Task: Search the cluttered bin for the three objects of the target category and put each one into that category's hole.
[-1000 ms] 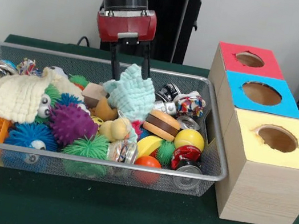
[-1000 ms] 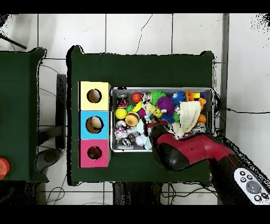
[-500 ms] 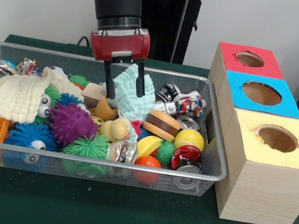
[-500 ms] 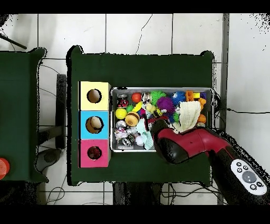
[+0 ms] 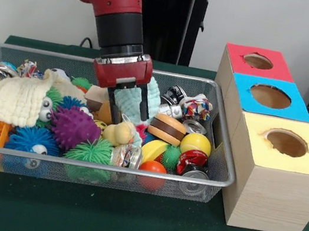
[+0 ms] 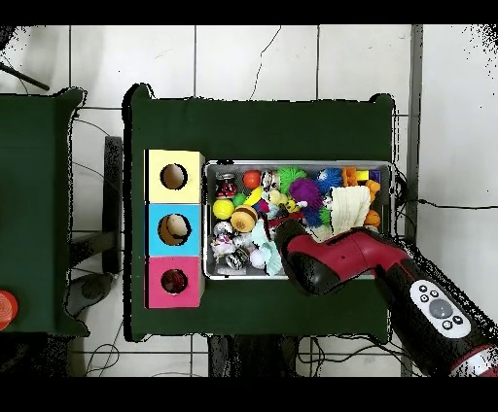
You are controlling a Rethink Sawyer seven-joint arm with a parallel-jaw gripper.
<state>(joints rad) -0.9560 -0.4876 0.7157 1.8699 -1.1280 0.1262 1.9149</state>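
A wire mesh bin point(image 5: 97, 166) holds a heap of toys, cans and cloths. A mint knitted cloth point(image 5: 151, 94) stands bunched near the bin's middle back. My gripper point(image 5: 128, 108) is lowered into the bin, open, with both black fingers in front of the cloth's lower part. To the right stand three boxes with round holes: red point(image 5: 258, 61), blue point(image 5: 270, 96) and yellow point(image 5: 287, 142). In the overhead view the arm point(image 6: 336, 260) covers the gripper, and a bit of the mint cloth point(image 6: 265, 257) shows beside it.
A cream cloth point(image 5: 17, 98) lies at the bin's left. Around the gripper sit a purple spiky ball point(image 5: 72, 127), a yellow duck point(image 5: 116, 133), a burger toy point(image 5: 167, 128), a yellow ball point(image 5: 196, 142) and crushed cans point(image 5: 193, 162). Something tan lies inside the blue box's hole point(image 6: 173, 228).
The arm has come down and forward into the bin. The fingers have moved from behind the mint cloth's top to in front of its lower part, still spread.
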